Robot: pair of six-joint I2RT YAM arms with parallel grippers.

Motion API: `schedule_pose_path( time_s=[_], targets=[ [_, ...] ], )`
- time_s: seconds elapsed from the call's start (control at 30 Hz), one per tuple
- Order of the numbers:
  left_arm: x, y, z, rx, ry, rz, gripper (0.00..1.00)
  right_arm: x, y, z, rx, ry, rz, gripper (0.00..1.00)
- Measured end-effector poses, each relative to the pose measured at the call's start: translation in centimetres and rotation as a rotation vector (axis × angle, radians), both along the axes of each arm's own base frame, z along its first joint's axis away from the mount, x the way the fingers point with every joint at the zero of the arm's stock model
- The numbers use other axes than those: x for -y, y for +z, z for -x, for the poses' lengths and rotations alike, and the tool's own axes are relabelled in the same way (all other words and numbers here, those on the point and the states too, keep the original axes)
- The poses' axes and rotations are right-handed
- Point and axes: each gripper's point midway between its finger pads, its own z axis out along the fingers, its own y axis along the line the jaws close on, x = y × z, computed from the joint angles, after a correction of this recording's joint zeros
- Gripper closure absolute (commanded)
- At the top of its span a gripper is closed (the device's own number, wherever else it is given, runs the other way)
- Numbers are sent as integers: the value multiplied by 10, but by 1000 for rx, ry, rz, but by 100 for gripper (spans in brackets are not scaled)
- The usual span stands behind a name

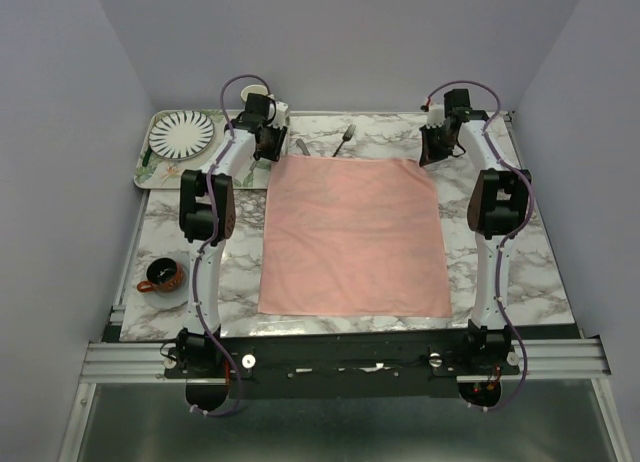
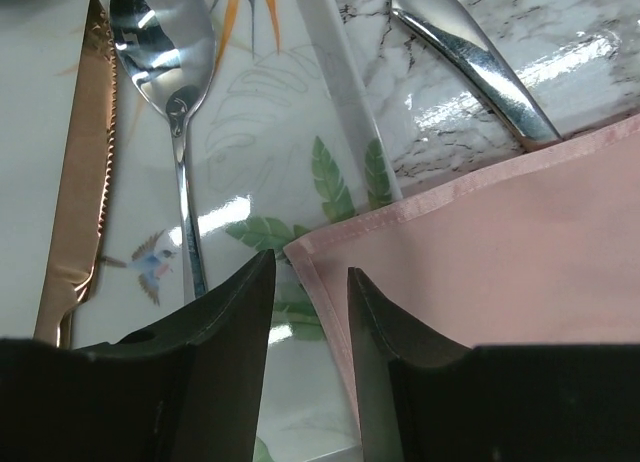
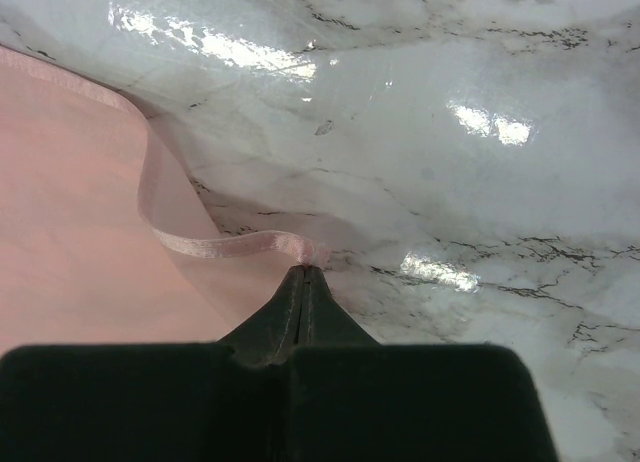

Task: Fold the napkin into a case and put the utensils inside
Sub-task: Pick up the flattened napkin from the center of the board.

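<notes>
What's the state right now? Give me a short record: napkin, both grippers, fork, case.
napkin: spread flat and unfolded on the marble table
left gripper: jaws apart, set around the napkin's far left corner
right gripper: shut, pinching the far right corner, hem slightly lifted
fork: on the table just beyond the napkin's far edge
case: not yet formed

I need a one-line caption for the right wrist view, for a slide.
Right pincer shut on a corner of the salmon-pink napkin, its hem raised off the marble table.

Bright, even light; glare patches on glossy table (image 3: 230,52).
</notes>
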Motion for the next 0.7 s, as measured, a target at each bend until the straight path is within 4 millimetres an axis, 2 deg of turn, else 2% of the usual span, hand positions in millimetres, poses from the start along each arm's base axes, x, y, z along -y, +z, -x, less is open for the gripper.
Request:
schedule_pose_path(
  time_s=[0.23, 0.5, 0.7],
  targets=[
    [-5, -7, -4, 1, 21, -37, 56, -1, 0, 0, 2, 9, 2, 99],
    [-1, -17, -5, -5, 1, -58, 57, -2, 0, 1, 3, 20, 7, 99],
    [7, -17, -7, 3, -25, -73, 68, -2, 0, 1, 2, 20, 7, 99]
  ],
)
